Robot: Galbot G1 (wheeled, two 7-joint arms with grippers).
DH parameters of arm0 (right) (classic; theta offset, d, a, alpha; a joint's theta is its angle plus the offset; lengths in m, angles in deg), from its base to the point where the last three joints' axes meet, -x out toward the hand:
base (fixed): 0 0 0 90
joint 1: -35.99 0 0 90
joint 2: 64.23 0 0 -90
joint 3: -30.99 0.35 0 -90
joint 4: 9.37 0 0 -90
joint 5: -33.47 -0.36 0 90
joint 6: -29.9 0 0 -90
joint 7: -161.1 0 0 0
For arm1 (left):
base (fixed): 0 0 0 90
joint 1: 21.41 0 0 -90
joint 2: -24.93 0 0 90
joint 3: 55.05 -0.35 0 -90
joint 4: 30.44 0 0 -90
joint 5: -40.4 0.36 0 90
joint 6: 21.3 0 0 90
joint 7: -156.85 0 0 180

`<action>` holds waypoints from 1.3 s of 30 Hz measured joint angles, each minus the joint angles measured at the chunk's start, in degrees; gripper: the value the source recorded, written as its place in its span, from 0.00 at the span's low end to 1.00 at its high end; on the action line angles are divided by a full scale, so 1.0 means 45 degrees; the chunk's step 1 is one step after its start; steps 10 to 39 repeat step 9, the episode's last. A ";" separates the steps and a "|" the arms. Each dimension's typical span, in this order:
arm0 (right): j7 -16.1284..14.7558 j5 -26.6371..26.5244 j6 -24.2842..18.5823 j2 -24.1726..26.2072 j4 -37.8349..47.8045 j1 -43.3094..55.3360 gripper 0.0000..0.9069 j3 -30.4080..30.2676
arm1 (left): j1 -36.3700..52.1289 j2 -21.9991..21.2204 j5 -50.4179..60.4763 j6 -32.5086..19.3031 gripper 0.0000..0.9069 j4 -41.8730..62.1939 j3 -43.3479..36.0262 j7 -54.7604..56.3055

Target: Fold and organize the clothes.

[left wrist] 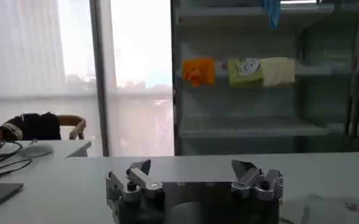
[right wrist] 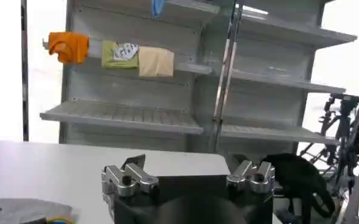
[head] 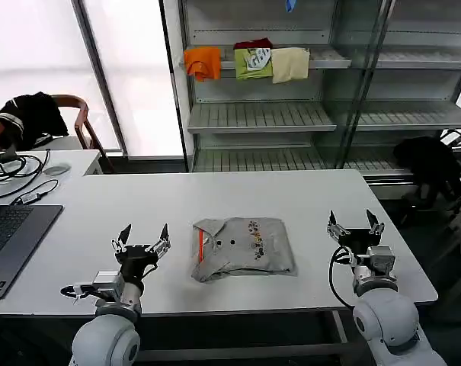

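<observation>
On white table (head: 306, 198), folded T-shirt (head: 244, 247), laptop (head: 9, 232) far left

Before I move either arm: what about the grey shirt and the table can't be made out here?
- Grey T-shirt: head view shows its top only; layers underneath are hidden by the fold.
- Chest print: too small to read.
- In both wrist views the shirt is cut off by the frame edge, beside the left gripper and right gripper.
- Laptop: cropped by the frame edge.
</observation>
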 measured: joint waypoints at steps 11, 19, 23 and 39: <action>-0.0217 -0.0007 -0.0005 -0.0041 -0.0270 -0.0061 1.00 0.0280 | 0.0288 -0.0051 -0.0030 0.0151 1.00 0.0190 -0.0216 0.0001; -0.0217 -0.0007 -0.0005 -0.0041 -0.0270 -0.0061 1.00 0.0280 | 0.0288 -0.0051 -0.0030 0.0151 1.00 0.0190 -0.0216 0.0001; -0.0217 -0.0007 -0.0005 -0.0041 -0.0270 -0.0061 1.00 0.0280 | 0.0288 -0.0051 -0.0030 0.0151 1.00 0.0190 -0.0216 0.0001; -0.0217 -0.0007 -0.0005 -0.0041 -0.0270 -0.0061 1.00 0.0280 | 0.0288 -0.0051 -0.0030 0.0151 1.00 0.0190 -0.0216 0.0001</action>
